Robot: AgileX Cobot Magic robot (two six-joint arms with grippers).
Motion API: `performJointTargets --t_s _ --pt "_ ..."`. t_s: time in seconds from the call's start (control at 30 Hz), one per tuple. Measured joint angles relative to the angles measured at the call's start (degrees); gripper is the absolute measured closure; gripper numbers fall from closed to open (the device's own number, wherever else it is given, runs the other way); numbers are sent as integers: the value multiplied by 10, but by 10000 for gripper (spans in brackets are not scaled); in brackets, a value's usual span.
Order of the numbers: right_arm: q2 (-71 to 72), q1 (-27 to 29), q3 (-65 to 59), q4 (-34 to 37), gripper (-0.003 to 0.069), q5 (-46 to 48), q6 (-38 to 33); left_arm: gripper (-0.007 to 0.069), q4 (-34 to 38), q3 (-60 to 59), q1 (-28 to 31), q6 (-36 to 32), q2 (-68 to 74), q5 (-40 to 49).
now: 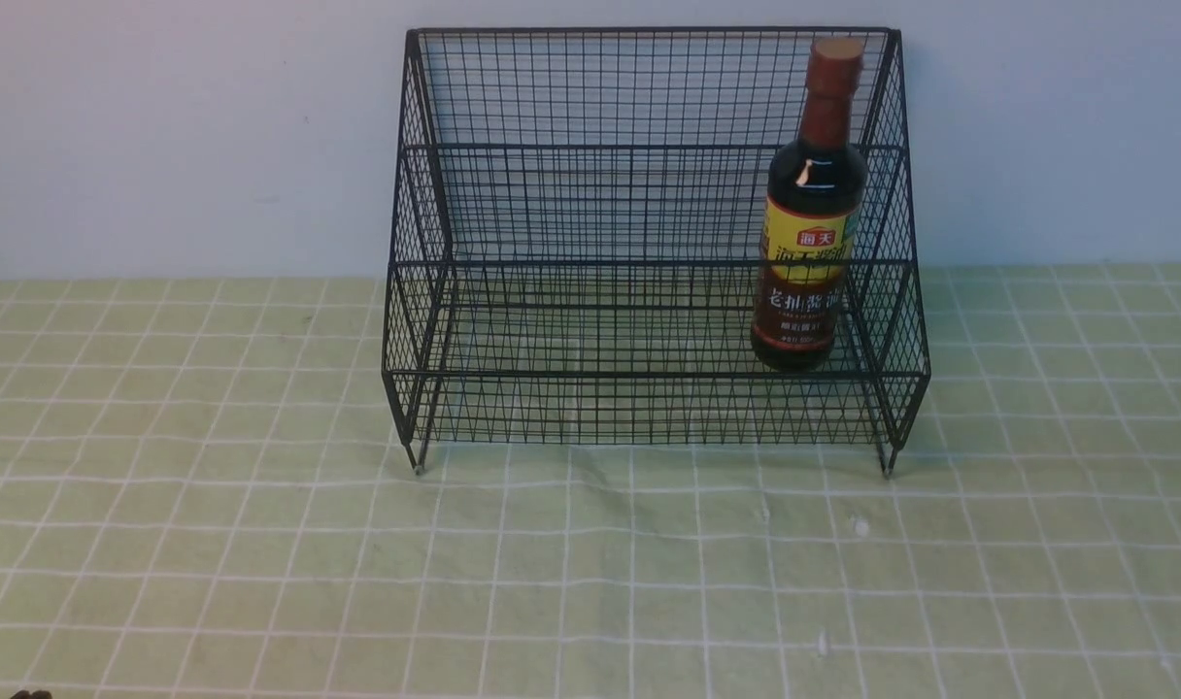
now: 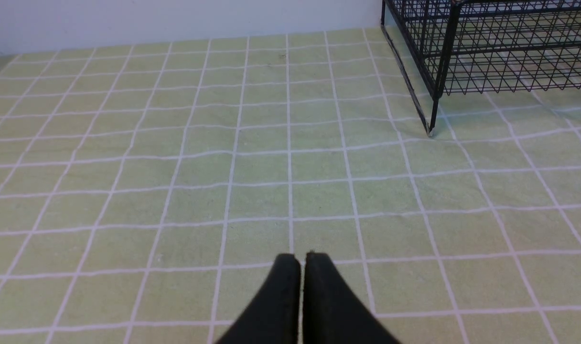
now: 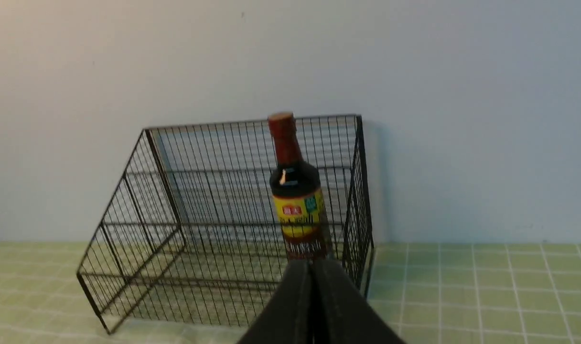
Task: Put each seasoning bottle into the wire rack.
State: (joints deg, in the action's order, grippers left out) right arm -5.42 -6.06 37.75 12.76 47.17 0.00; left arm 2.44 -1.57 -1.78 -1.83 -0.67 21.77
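Observation:
The seasoning bottle point(image 1: 810, 209), dark glass with a brown-red cap and a yellow and dark-red label, stands upright in the lower tier of the black wire rack point(image 1: 590, 146), near its right end. It also shows in the right wrist view point(image 3: 297, 196) inside the rack point(image 3: 199, 210). My left gripper point(image 2: 301, 258) is shut and empty, low over the cloth, left of and in front of the rack point(image 2: 486, 52). My right gripper point(image 3: 310, 263) is shut and empty, well back from the rack and pointing at the bottle. Neither gripper shows in the front view.
A green cloth with a white grid point(image 1: 260, 544) covers the table. A pale wall point(image 1: 163, 126) stands right behind the rack. A small dark bit of the left arm point(image 1: 29, 694) shows at the bottom left edge.

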Motion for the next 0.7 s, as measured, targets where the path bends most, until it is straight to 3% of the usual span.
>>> performJointTargets --t_s 0.17,0.5,0.7 --pt "4 0 -86 -12 671 -63 -51 629 0 0 0 0 0 0" --pt "22 8 -285 -77 671 -285 -60 629 0 0 0 0 0 0" --pt "57 47 -381 -86 671 -312 -60 629 0 0 0 0 0 0"
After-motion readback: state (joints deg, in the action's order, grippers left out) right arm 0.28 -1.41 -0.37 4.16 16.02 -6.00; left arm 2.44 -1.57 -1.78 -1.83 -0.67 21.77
